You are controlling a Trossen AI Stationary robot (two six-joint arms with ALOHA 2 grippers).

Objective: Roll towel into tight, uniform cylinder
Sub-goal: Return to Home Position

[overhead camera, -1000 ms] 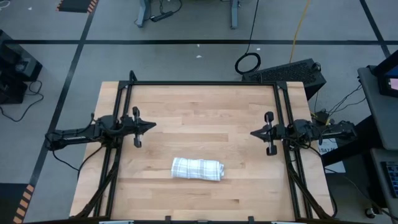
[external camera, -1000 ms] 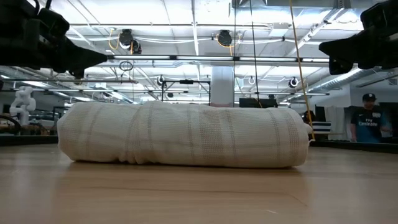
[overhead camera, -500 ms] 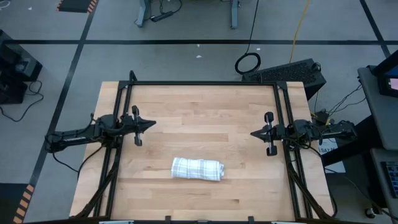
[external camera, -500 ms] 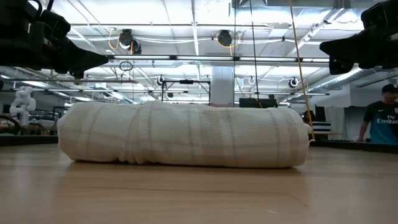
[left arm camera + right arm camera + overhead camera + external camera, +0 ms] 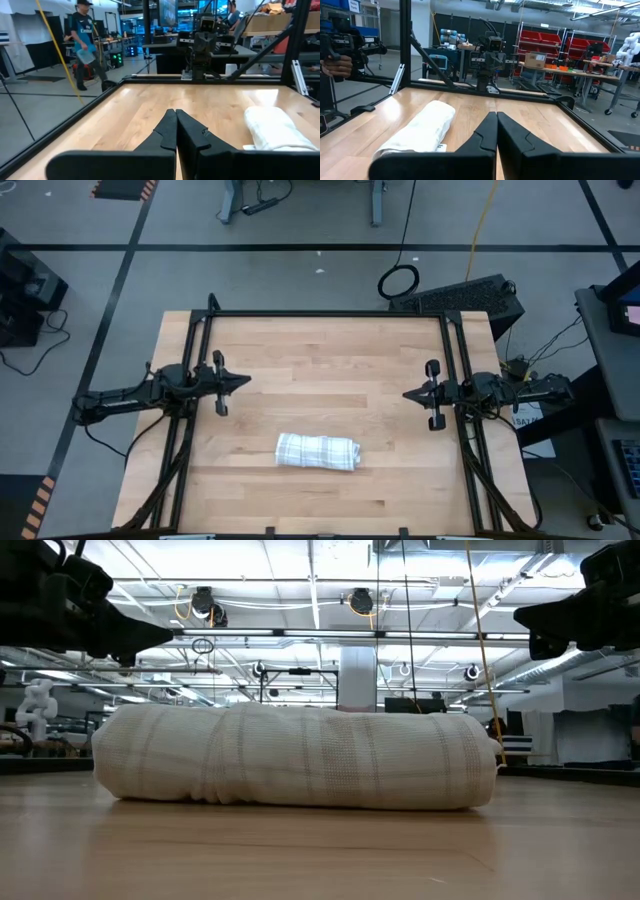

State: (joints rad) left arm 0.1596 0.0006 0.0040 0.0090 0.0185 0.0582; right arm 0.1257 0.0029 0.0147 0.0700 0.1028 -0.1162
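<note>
1. The towel (image 5: 317, 451) lies rolled into a thick cylinder on the wooden surface (image 5: 330, 345). It sits toward the near edge, about midway between left and right, with its length running left to right.
2. From table height the towel rests flat on the wood, and faint checked lines wrap around it. Its ends look rounded and slightly uneven.
3. The left tool (image 5: 246, 381) hangs over the left side of the surface, farther back than the towel and well apart from it. Its fingers are pressed together.
4. The right tool (image 5: 406, 394) hangs over the right side, also well apart from the towel. Its fingers are together too, pointing toward the left tool.
5. A person (image 5: 85, 42) in a dark shirt stands on the floor beyond the surface.
</note>
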